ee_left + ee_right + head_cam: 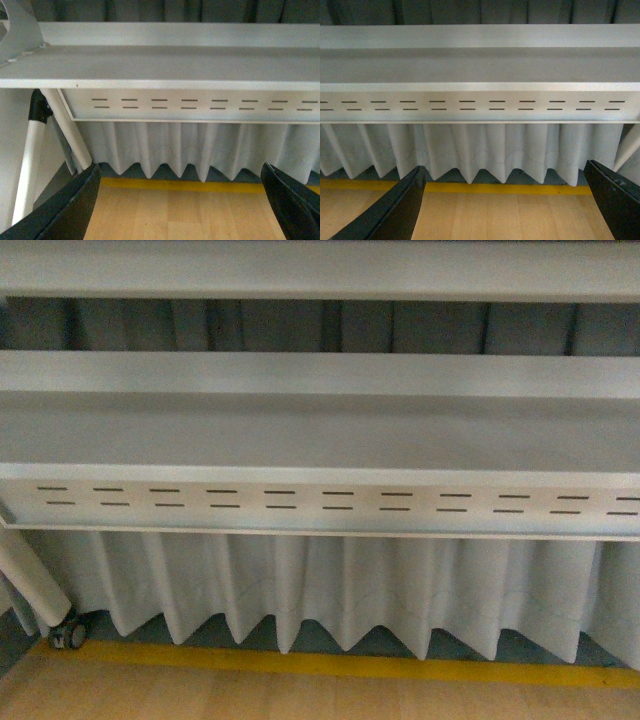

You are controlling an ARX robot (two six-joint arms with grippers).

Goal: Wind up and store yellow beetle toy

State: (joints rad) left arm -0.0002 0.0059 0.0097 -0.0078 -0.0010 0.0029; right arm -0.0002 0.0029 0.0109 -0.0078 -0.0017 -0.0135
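Note:
The yellow beetle toy is out of view in all three views. In the left wrist view my left gripper (pixel 182 210) is open, its two black fingers (pixel 65 210) spread wide over bare wooden floor with nothing between them. In the right wrist view my right gripper (pixel 507 207) is open too, its black fingers (pixel 390 212) far apart over the same floor and holding nothing. Neither arm shows in the front view.
A grey metal shelf (pixel 320 430) with a slotted front panel (pixel 330 502) fills the view ahead. Below it hangs a pleated white curtain (pixel 330 590). A yellow line (pixel 330 664) runs across the wooden floor (pixel 300 698). A white caster leg (pixel 40 590) stands at the left.

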